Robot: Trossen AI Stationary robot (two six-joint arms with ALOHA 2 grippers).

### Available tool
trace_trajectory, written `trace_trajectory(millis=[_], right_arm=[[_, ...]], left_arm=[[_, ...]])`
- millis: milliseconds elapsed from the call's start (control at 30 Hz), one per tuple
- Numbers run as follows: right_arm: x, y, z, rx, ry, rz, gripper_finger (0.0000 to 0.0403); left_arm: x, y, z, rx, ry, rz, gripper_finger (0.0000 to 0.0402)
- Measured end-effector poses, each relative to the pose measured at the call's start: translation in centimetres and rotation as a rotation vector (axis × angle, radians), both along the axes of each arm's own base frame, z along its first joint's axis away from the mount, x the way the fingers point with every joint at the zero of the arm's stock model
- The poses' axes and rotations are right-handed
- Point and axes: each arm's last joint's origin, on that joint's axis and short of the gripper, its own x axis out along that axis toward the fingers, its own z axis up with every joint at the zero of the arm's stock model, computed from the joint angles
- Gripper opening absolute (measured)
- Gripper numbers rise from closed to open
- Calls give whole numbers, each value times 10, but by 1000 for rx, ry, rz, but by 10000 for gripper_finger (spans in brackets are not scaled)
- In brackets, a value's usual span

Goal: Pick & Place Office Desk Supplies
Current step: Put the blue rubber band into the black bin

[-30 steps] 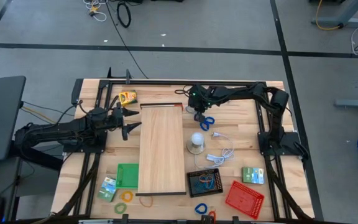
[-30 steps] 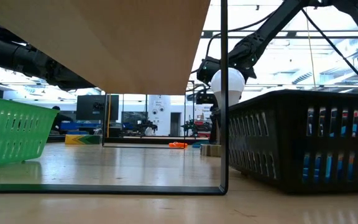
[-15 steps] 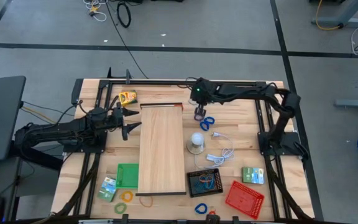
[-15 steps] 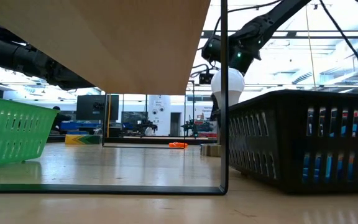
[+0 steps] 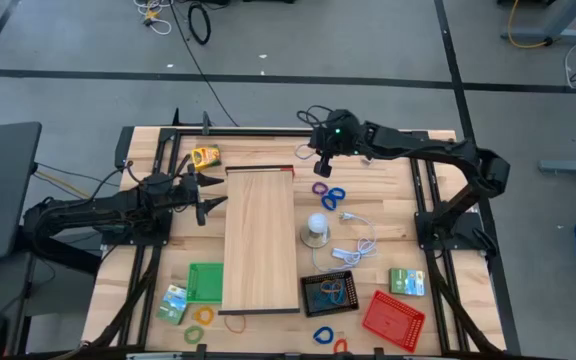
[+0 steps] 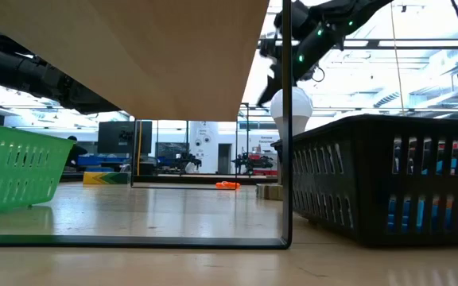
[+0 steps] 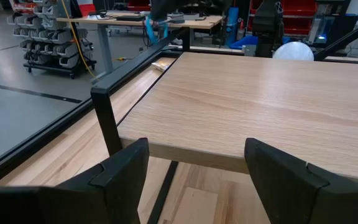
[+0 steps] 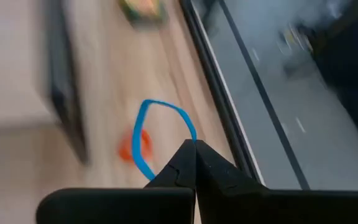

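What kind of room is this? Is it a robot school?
Probably a robotics lab or workshop. The wooden table carries two mounted robot arms, the grey floor has black tape lines and loose cables, and more workbenches stand behind.

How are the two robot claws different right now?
The left gripper is open and holds nothing; the right gripper is pinched shut on a blue band. The left gripper waits beside the wooden board; the right gripper is lifted near the table's far edge. Both are dark, two-fingered.
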Motion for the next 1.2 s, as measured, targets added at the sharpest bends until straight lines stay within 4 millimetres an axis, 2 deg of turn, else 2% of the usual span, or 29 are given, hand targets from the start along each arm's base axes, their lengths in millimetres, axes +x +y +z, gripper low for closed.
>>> trace_trajectory(millis=[267, 600, 933, 1067, 1200], right_arm=[[-4, 7, 42, -20, -301, 259, 0], [0, 14, 56, -66, -424, 402, 0], [-2, 18, 77, -163, -561, 425, 0], [-14, 20, 91, -213, -575, 348, 0], [-35, 31, 105, -279, -630, 281, 0]], left_arm=[[0, 0, 0, 4, 1, 0, 273], [0, 0, 0, 3, 1, 0, 273], [0, 0, 0, 4, 1, 0, 273], [0, 0, 0, 4, 1, -1, 273], [0, 0, 0, 0, 0, 0, 273]])
